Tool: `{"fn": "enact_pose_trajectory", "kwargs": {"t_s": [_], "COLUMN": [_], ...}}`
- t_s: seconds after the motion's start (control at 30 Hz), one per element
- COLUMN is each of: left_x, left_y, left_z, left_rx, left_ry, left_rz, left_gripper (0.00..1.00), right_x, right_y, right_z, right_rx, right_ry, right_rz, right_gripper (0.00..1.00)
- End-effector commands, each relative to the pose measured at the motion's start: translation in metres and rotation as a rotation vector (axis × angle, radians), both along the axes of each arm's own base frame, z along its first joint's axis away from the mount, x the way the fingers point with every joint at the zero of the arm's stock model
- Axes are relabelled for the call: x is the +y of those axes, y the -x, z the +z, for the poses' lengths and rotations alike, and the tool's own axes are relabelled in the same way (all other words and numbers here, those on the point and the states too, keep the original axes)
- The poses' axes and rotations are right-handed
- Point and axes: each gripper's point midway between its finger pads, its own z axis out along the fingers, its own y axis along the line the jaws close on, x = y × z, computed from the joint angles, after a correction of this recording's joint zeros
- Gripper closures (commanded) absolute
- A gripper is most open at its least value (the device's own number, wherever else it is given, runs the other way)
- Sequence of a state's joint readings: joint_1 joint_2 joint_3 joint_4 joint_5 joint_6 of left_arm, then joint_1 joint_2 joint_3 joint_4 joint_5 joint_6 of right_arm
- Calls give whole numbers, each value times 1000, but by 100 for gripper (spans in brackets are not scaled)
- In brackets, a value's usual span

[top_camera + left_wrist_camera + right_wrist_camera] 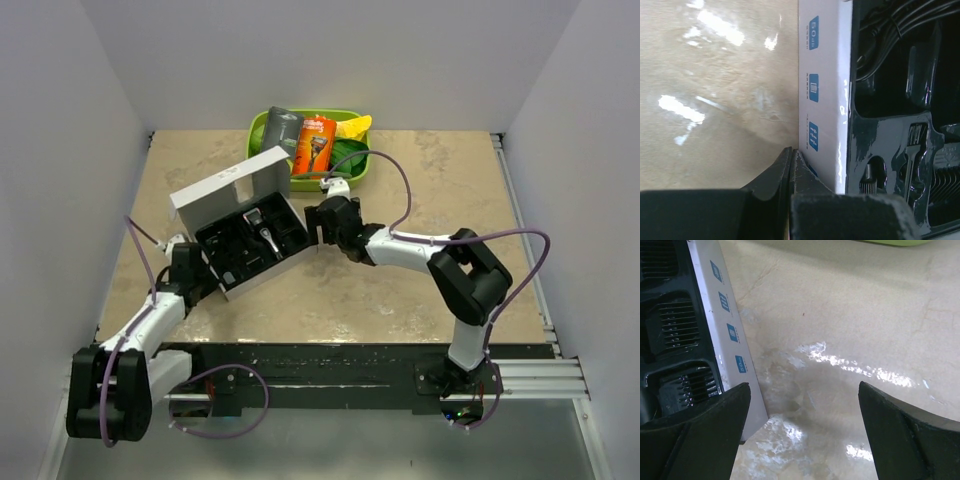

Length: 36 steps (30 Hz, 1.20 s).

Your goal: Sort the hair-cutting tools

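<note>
White cardboard box (232, 188) lies open on the table (420, 290), with a black insert (228, 262) inside. The clipper (268, 238) lies in a middle slot of this insert, and the guide combs (675, 327) sit in slots along the wall near my right gripper (804, 390). That gripper is spread wide and holds nothing. My left gripper (791, 152) is pressed together and empty, its tips just beside the opposite wall.

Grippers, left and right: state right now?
Left gripper: shut, nothing between the fingers, tips beside the white box wall.
Right gripper: open, empty, at the box's corner.
</note>
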State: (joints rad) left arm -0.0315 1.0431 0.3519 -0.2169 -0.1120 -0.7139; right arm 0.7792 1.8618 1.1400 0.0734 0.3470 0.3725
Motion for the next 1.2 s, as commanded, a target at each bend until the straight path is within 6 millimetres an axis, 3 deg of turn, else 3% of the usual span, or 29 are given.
{"fn": "enact_pose_trajectory", "kwargs": {"t_s": [0.0,0.4,0.57,0.93,1.07,1.17], "left_x": [-68,-136,-150,-166,-161,-148], "left_y": [-8,-35,-47,-80,-89,-94], "left_z": [9,11,6,6,16,26], "left_rx": [-30,-32,-45,-60,-73,-70], "left_ry": [167,141,112,64,18,-51], "left_rz": [-222,-485,-542,-602,-591,-556], "left_gripper": [100,100,100,100,100,100], "right_x": [49,25,16,-3,-19,-32], "right_y": [79,104,111,126,125,121], "right_z": [-13,-16,-18,-20,-4,23], "right_rx": [141,152,158,163,129,78], "right_ry": [-86,-95,-97,-115,-82,-87], "right_rz": [264,244,237,204,160,110], "right_gripper": [5,5,5,5,5,4]}}
